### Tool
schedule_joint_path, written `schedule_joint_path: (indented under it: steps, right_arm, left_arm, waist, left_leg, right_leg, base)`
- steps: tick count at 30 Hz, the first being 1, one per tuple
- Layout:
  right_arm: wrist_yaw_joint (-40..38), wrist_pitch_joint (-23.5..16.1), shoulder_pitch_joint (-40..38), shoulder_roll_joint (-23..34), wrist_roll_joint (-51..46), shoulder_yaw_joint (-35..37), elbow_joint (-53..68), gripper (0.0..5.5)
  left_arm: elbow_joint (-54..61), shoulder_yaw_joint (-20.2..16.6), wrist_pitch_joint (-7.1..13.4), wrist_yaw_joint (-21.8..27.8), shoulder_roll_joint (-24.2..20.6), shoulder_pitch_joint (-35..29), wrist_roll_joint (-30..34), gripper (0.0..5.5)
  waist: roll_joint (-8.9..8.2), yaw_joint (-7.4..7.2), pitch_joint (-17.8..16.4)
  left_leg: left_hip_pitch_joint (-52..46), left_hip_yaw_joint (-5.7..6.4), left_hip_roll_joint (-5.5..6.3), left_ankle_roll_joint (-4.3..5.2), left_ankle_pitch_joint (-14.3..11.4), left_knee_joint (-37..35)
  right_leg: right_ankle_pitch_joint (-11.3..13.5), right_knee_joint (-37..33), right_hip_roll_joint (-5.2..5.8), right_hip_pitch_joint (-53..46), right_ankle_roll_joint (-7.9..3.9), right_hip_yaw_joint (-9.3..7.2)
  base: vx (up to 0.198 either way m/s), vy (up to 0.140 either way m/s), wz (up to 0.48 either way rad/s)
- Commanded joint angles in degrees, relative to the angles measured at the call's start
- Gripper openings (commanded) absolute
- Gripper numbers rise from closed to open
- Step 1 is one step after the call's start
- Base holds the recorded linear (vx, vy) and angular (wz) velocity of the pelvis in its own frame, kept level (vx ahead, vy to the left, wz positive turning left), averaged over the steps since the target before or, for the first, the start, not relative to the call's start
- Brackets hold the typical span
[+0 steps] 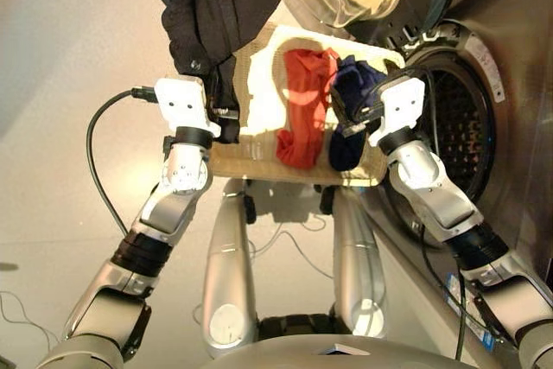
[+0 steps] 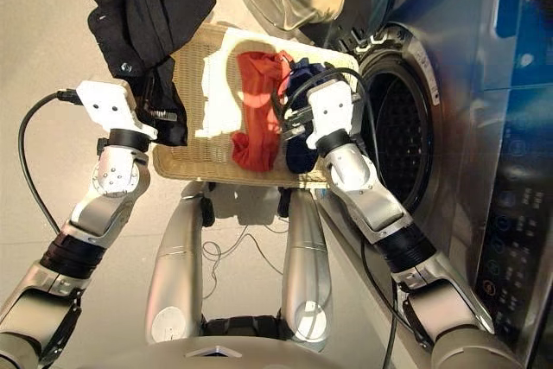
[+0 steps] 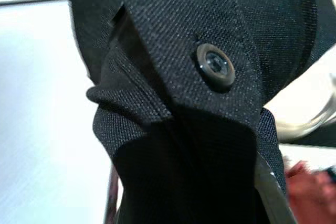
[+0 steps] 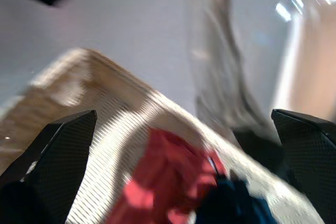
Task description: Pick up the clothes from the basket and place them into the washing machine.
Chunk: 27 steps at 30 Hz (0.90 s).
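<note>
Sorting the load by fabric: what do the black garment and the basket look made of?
Black garment: a matte woven cloth with a fine diagonal twill rib and a dark plastic-looking button; probably cotton or a blend. Basket: cream woven wicker or rattan, judging by its ribbed weave.

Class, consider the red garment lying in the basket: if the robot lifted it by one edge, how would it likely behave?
The red garment lies crumpled in folds, so it would probably droop. The black garment, held by the left gripper, flops similarly. It looks thin, so likely light, and should not roll or tip in the basket.

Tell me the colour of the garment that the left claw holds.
Black, with a dark button; the left wrist view shows it best.
</note>
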State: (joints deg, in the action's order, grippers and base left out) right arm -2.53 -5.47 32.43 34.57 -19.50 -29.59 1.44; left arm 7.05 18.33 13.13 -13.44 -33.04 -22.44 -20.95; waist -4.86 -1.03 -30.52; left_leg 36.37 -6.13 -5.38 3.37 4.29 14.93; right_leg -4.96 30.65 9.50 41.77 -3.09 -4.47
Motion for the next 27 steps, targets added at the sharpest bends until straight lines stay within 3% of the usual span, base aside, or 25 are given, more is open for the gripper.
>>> schedule_joint_path:
  steps: [1, 12, 20, 27]
  right_arm:
    - [3.3, -1.6, 5.6, 9.8, 4.1, -0.4, 6.3, 5.5]
    - [6.5, -0.8, 22.3, 7.8, 8.8, -8.3, 4.4, 5.5]
    - [8.4, -2.3, 26.9, 8.5, 1.5, -9.6, 9.3, 5.5]
    - [9.8, -3.1, 29.2, 10.6, -5.1, -11.4, 13.6, 5.5]
  left_arm:
    - [12.5, 1.6, 6.8, 6.3, -1.8, -2.3, -5.1, 0.0]
    - [15.7, 6.9, 6.1, 13.2, -3.9, -5.4, -13.8, 0.0]
    - [14.1, 9.4, 5.7, 14.4, -7.1, -5.9, -10.6, 0.0]
    - [13.9, 11.9, 5.9, 13.6, -12.4, -7.6, -2.4, 0.0]
  waist:
    - [3.09, 0.21, 0.7]
    - [3.9, 0.81, 0.7]
    - [3.3, 0.57, 0.7]
    - [2.74, 0.29, 0.7]
  left_leg:
    - [-5.1, 1.04, -1.12, 2.66, -3.9, 0.1]
    - [-4.6, 0.37, -1.93, 2.83, -3.6, 1.4]
    - [-3.5, 0.04, -2.43, 2.99, -3.8, 2.8]
    - [-2.6, 0.07, -2.74, 3.32, -3.9, 3.5]
  right_leg:
    - [3.1, -8.4, 0.11, -4.9, -4.38, 3.06]
    - [3.3, -7.8, -0.42, -4.2, -4.12, 4.45]
    - [3.0, -6.7, -0.85, -2.9, -3.91, 5.28]
    - [2.7, -6.0, -1.02, -2.0, -3.88, 5.31]
  base:
    - [0.0, 0.0, 0.0]
    - [0.0, 0.0, 0.0]
    - [0.0, 0.0, 0.0]
    - [0.0, 0.0, 0.0]
